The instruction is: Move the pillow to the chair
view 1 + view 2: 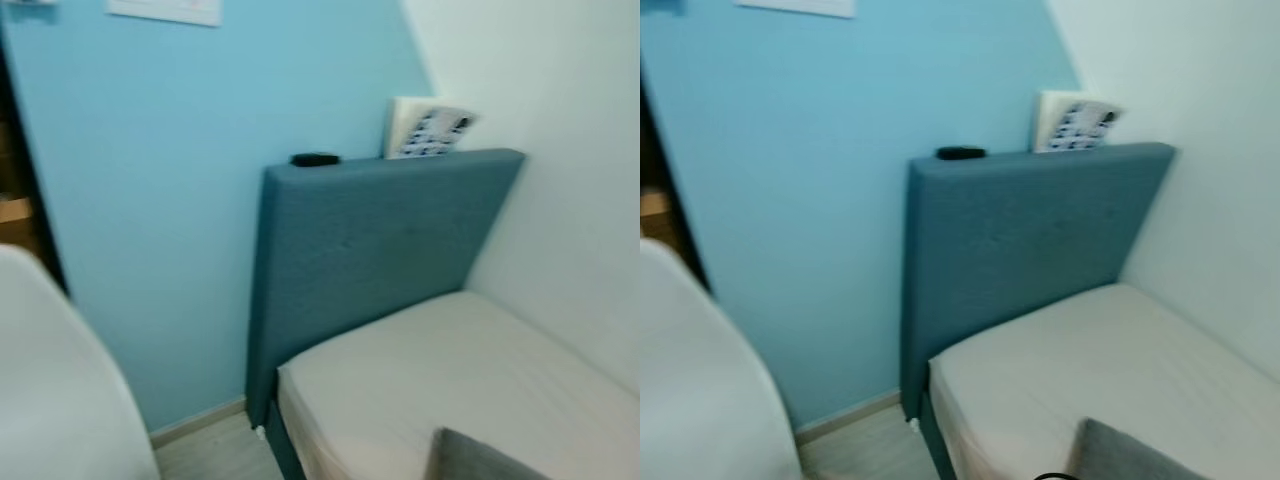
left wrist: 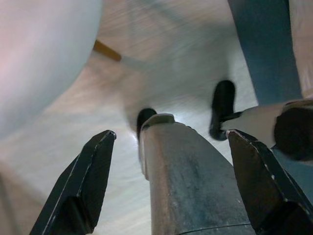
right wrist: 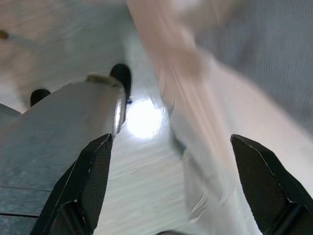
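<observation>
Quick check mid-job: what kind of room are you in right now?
Most likely a small bedroom: a bed with a pale fitted sheet, a blue upholstered headboard against a light blue wall, and a grey pillow.

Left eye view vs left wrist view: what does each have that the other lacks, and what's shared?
Left eye view alone: the blue headboard with a small black object and a printed card on top, the mattress, and a grey pillow corner on it. Left wrist view alone: the left pincer, fingers spread apart, above the robot's leg. Shared: the pale wood floor and the white chair.
</observation>
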Robot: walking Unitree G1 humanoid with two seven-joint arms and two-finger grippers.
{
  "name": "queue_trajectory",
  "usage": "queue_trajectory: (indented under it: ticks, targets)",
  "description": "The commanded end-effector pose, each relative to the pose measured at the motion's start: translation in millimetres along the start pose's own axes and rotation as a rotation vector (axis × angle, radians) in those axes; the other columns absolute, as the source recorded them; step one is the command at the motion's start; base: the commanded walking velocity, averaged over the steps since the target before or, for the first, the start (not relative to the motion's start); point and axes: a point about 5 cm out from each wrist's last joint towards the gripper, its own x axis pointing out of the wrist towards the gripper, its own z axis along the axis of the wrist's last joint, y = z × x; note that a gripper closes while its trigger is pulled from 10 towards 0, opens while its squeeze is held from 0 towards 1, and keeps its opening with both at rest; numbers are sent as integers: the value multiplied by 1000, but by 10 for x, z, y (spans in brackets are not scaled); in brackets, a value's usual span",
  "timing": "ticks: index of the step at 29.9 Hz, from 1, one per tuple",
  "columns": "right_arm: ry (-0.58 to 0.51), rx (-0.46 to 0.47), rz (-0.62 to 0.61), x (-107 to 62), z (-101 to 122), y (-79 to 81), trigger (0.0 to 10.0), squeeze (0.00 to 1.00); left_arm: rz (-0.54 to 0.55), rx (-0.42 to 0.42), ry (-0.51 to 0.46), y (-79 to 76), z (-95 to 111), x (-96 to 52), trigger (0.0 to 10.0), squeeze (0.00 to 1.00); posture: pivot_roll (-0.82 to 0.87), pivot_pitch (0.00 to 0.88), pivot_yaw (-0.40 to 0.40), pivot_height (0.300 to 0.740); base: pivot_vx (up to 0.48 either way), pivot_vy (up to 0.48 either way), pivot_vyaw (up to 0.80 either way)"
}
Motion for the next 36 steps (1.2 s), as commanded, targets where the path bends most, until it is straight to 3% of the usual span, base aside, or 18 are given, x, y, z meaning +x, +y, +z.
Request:
queue_trajectory:
  ticks: [1,36]
  targets:
    - [-15,40,-30,-9,15,-71,10000,0,-13,20,45,-32,-100,-11,10000,0,57,27,-93,740,0,0,-788]
    - [-20,76,-72,-22,21,-154,10000,0,-15,9,24,-70,-54,1,10000,0,50,24,-99,740,0,0,-788]
